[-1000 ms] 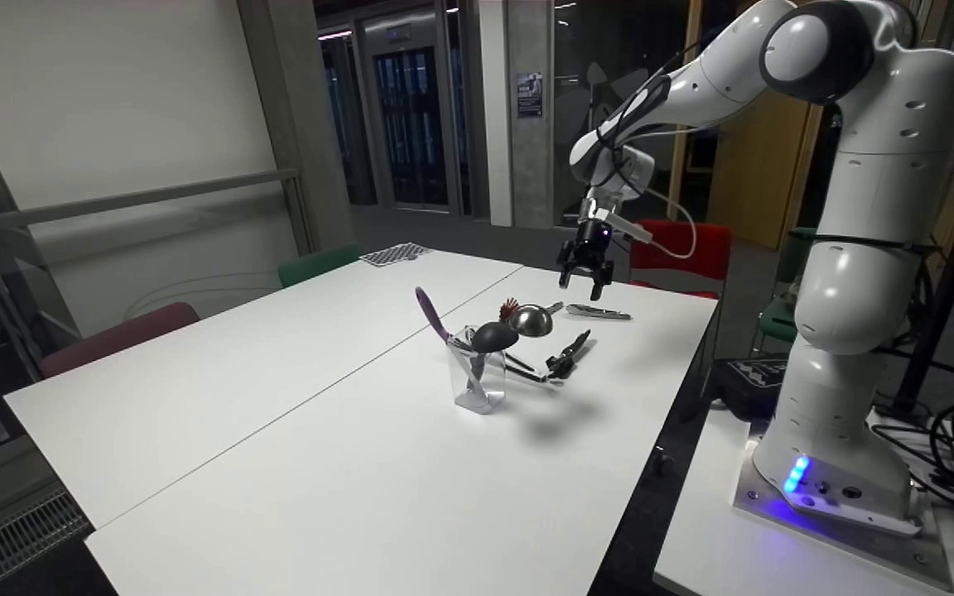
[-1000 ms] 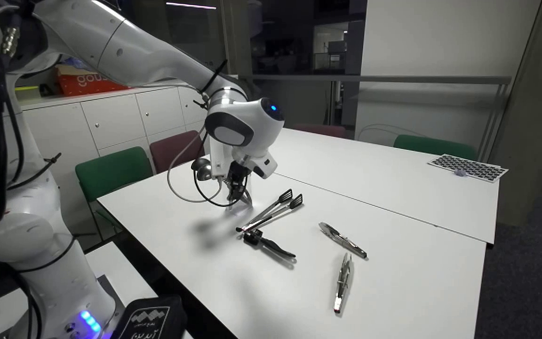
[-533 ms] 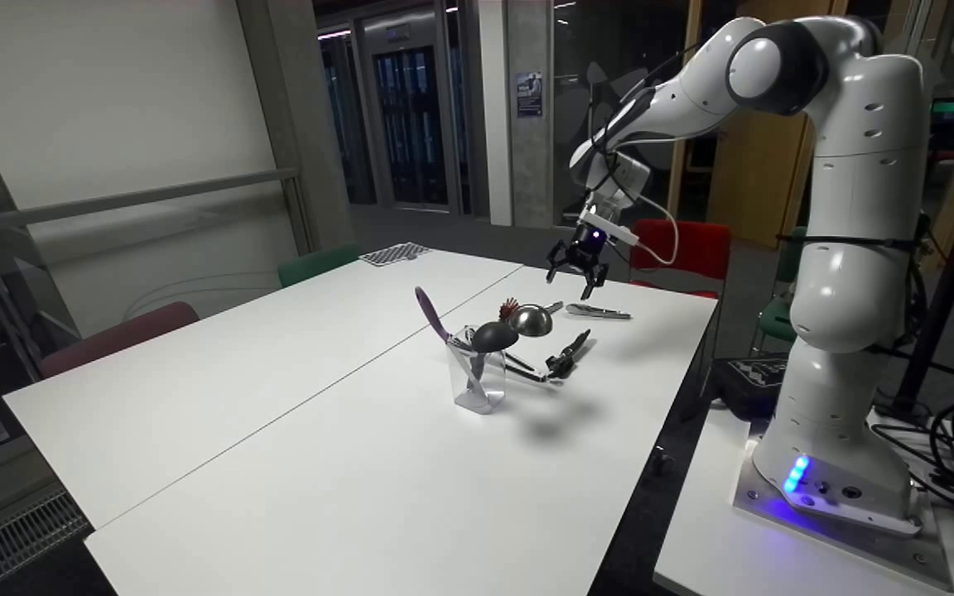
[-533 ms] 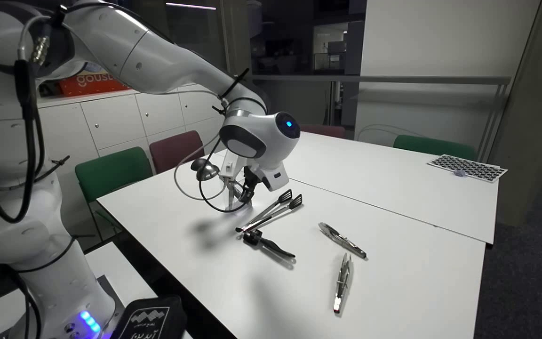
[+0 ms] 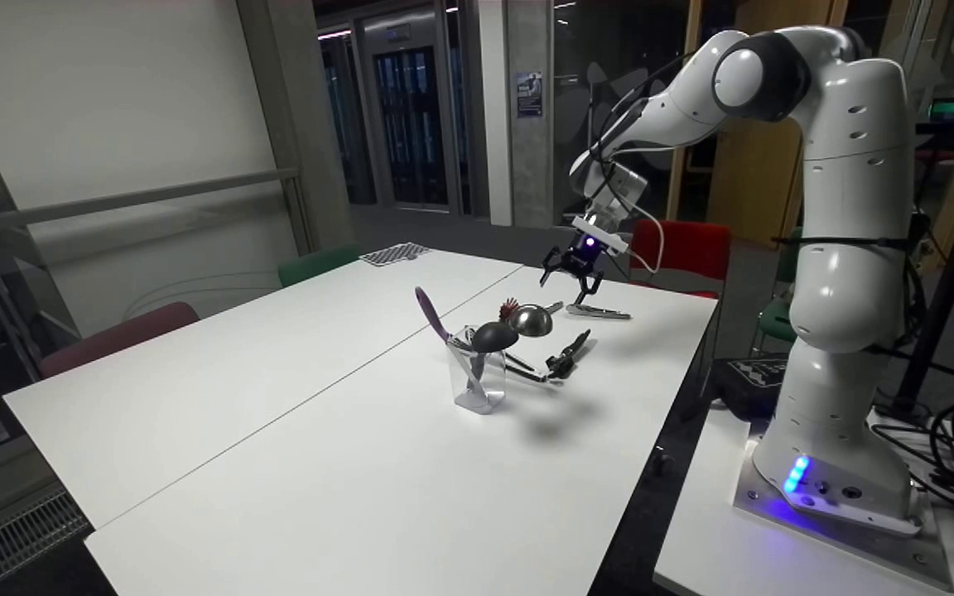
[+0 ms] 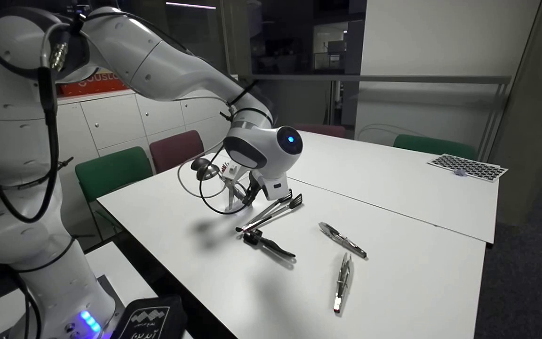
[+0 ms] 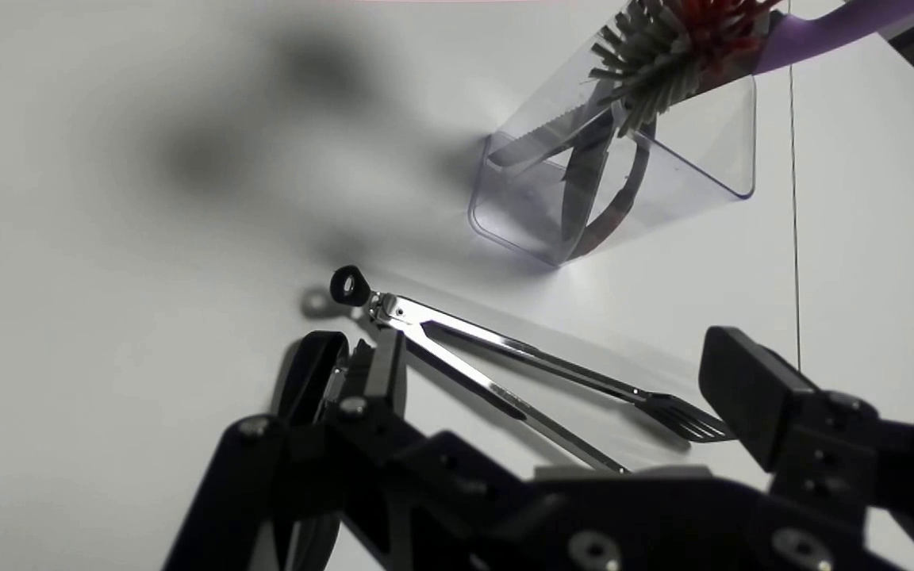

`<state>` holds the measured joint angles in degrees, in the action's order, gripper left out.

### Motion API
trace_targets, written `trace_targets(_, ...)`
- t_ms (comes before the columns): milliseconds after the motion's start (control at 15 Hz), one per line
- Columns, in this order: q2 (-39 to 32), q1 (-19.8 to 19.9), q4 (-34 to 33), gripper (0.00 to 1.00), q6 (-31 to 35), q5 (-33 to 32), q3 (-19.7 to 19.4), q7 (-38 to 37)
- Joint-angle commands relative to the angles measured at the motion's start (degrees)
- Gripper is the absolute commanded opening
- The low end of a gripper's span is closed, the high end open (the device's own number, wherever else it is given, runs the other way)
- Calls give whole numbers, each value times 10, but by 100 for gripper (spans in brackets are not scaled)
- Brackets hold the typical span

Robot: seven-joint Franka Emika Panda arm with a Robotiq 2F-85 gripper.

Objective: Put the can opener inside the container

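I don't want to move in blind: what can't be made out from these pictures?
Black long-handled tool, apparently the can opener: the black gripper hides part of it in the wrist view.
Steel tongs with black slotted heads: the gripper also hides one head there.
Clear plastic container: in an exterior view, the robot's white-and-black wrist blocks part of it.
Smooth purple handle: its far end is cut off by the wrist view's top edge.

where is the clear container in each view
In an exterior view: the container just below centre.
In an exterior view: the container left of centre, partly hidden by the arm.
Wrist view: the container, upper right.
Shared landmark: the splayed tongs near it.
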<state>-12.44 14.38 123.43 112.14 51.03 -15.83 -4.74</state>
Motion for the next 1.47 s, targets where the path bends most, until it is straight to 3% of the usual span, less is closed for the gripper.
trace_targets(0,0,5,-1,100,-1,-1,5,-1)
trace_targets(200,-14,5,-13,100,-1,-2,6,-9)
trace_targets(400,-93,11,-73,100,-26,5,10,-46)
trace_targets(533,-139,7,-100,100,-5,4,12,-88)
trace_targets(1000,-203,-12,-93,100,197,70,22,-196)
trace_targets(1400,-168,-44,-24,100,304,58,19,-214)
